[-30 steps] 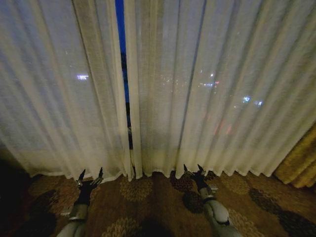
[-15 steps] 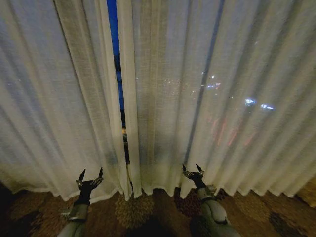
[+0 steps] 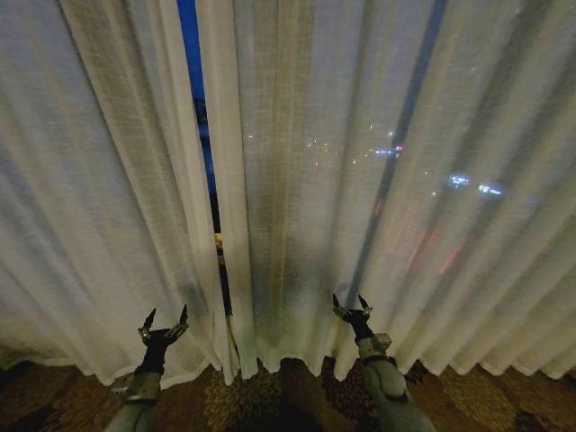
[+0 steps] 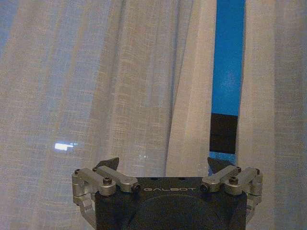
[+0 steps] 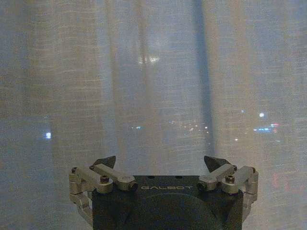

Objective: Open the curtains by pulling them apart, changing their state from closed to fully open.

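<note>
left pincer: the left pincer [image 3: 164,316] sits low on the left with its fingers spread wide, nothing in them. It's right in front of the left curtain panel [image 3: 99,198], near the hem. From the left wrist view the left pincer [image 4: 163,165] is just as released, both tips apart, fabric straight ahead, can't really say if it's touching.

right pincer: the right pincer [image 3: 350,304] is low on the right, also spread and empty, tips pointing up at the right curtain panel [image 3: 378,180]. Looks like it's up against the lower folds, but I can't tell whether it touches the cloth. In the right wrist view the right pincer [image 5: 160,164] is wide apart too.

curtains: two sheer cream panels hanging down to the floor, pleated, basically closed across the whole window. City lights glow through the weave on the right.

gap: a narrow slit [image 3: 200,153] between the panels, left of centre, deep blue up top and dark lower down. It's closer to the left pincer than to the right one. The same gap [image 4: 228,62] shows in the left wrist view.

floor: patterned brown carpet [image 3: 270,400] along the near edge, with the hems hanging down to it.
</note>
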Tool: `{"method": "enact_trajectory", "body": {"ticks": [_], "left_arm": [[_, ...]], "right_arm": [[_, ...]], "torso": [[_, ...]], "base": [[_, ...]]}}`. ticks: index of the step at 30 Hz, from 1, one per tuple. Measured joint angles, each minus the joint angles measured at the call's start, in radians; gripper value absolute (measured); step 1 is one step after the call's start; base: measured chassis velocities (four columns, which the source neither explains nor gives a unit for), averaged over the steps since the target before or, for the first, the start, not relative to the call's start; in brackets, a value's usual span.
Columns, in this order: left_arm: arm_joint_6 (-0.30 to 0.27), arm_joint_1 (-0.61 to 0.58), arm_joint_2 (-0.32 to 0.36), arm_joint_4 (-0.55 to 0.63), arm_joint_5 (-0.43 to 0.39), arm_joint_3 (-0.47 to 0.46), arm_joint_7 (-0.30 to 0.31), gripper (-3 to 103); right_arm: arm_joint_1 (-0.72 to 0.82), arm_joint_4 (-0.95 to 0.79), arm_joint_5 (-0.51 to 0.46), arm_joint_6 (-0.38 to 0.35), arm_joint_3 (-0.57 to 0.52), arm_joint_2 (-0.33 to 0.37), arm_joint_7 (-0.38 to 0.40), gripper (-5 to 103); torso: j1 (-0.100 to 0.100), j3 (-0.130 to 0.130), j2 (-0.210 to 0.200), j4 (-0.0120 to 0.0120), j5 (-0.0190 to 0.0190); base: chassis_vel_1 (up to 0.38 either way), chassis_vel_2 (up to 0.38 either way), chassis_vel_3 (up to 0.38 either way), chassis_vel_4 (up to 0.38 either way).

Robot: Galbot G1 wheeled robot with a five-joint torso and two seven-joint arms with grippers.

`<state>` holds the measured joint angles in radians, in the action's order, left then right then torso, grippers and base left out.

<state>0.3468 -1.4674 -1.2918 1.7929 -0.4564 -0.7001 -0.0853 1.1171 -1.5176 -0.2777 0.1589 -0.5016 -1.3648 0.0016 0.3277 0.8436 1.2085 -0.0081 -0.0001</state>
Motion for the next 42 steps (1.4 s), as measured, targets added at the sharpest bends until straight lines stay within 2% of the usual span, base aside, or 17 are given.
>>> {"method": "enact_trajectory", "body": {"ticks": [4, 15, 21, 27, 30, 42], "left_arm": [[0.000, 0.000, 0.000, 0.000, 0.000, 0.000, 0.000, 100], [0.000, 0.001, 0.000, 0.000, 0.000, 0.000, 0.000, 100], [0.000, 0.001, 0.000, 0.000, 0.000, 0.000, 0.000, 100], [0.000, 0.001, 0.000, 0.000, 0.000, 0.000, 0.000, 100], [0.000, 0.000, 0.000, 0.000, 0.000, 0.000, 0.000, 100], [0.000, 0.000, 0.000, 0.000, 0.000, 0.000, 0.000, 100]], "right_arm": [[-0.058, 0.064, 0.002, -0.012, 0.019, -0.005, 0.022, 100], [-0.234, 0.257, 0.025, 0.015, 0.056, -0.042, 0.058, 100], [-0.214, 0.237, -0.008, 0.020, 0.048, -0.040, 0.049, 100], [-0.193, 0.243, -0.016, 0.050, 0.033, -0.034, -0.032, 100], [-0.193, 0.242, -0.017, 0.050, 0.032, -0.031, -0.042, 100], [-0.204, 0.230, -0.029, 0.047, 0.024, -0.036, -0.025, 100]], "torso": [[0.000, 0.000, 0.000, -0.0001, 0.0000], [0.002, 0.001, -0.001, 0.0004, -0.0001], [0.002, 0.001, -0.001, -0.0002, 0.0000], [0.002, 0.001, -0.001, 0.0000, -0.0001], [0.002, 0.001, -0.001, 0.0000, 0.0000], [0.001, 0.000, -0.001, 0.0000, -0.0001]], "base": [[0.008, -0.041, -0.048, 0.031], [0.000, 0.000, 0.000, 0.000], [0.000, 0.000, 0.000, 0.000], [0.000, 0.000, 0.000, 0.000], [0.000, 0.000, 0.000, 0.000], [-0.088, 0.031, 0.089, -0.036]]}}
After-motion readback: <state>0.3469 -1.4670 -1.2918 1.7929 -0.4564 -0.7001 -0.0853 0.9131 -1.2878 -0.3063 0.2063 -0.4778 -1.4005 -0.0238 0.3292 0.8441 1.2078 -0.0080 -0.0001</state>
